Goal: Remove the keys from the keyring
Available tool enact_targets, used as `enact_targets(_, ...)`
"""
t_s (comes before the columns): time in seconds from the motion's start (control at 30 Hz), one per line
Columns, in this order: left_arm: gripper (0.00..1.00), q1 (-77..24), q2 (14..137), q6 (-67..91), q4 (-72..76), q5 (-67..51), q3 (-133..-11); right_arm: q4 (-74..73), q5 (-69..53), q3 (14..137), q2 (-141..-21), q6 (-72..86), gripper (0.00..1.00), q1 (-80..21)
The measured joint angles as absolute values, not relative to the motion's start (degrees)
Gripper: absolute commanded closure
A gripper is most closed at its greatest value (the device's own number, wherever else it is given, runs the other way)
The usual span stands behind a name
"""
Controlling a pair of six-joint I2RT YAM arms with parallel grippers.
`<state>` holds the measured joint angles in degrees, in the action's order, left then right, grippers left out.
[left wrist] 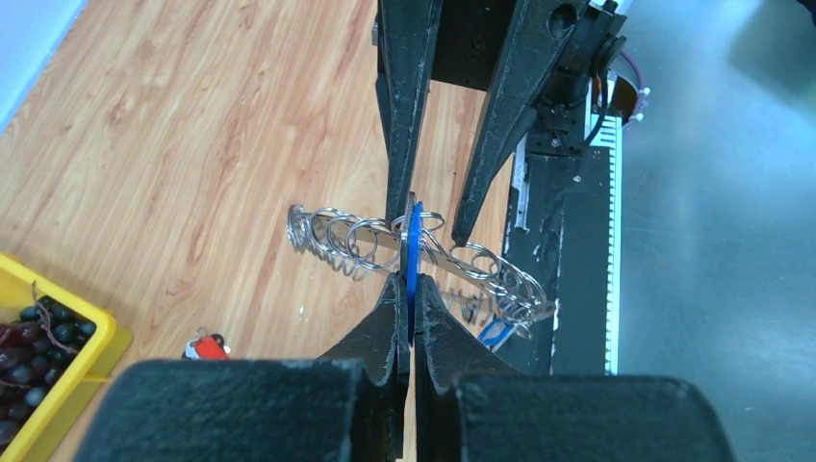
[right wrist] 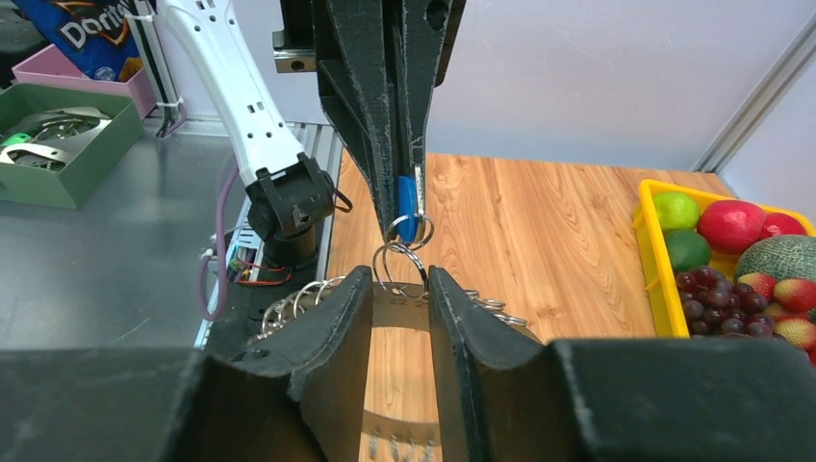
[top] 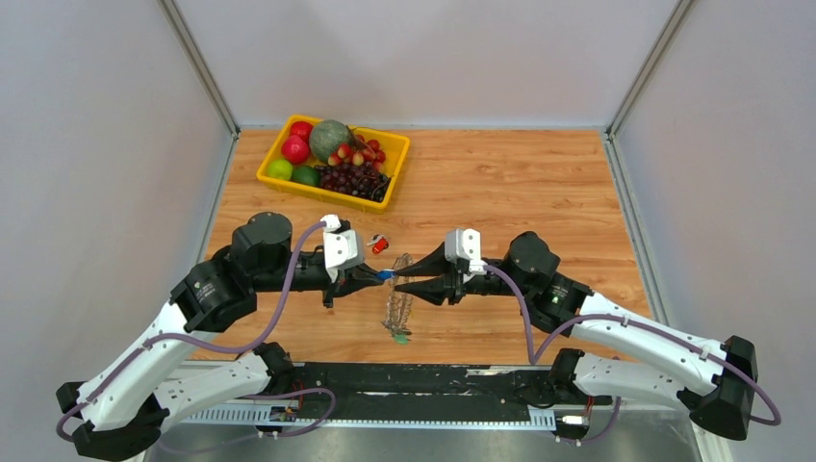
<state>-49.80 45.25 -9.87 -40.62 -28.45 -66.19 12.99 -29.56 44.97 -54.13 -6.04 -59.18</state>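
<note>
The keyring (top: 397,306) is a silvery strip strung with small split rings, hanging between the two grippers above the table. My left gripper (left wrist: 412,284) is shut on a blue-headed key (left wrist: 413,241) that hangs from one split ring (right wrist: 399,258). My right gripper (right wrist: 399,276) faces it, its jaws a little apart on either side of that split ring, right over the strip (right wrist: 399,306). A second blue key (left wrist: 496,332) and a green one (top: 399,337) dangle from the keyring's low end. One red-headed key (top: 380,243) lies loose on the wood.
A yellow tray (top: 272,159) of fruit stands at the back left of the wooden table (top: 539,192). Off the table's near edge are the arm bases, cables, and a green box (right wrist: 58,154) of metal parts.
</note>
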Motion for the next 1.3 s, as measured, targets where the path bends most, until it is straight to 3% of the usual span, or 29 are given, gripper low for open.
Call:
enact_targets(0.3,1.00,-49.8,45.1,-10.0,-40.9,-28.4,-66.2,13.2,-31.2,45.0,-54.4,-5.5,0.86,-59.2)
enact_targets(0.43,1.00,-49.8,45.0,-10.0,-40.9,-28.5,-66.2,13.2,-31.4,45.0,-54.4,-5.1,1.00,-59.2)
enact_targets(1.3,1.00,-49.8,42.6,-10.0,-39.4,-26.5,-65.1,16.2,-22.6,43.8,-51.7,5.6,1.00,-59.2)
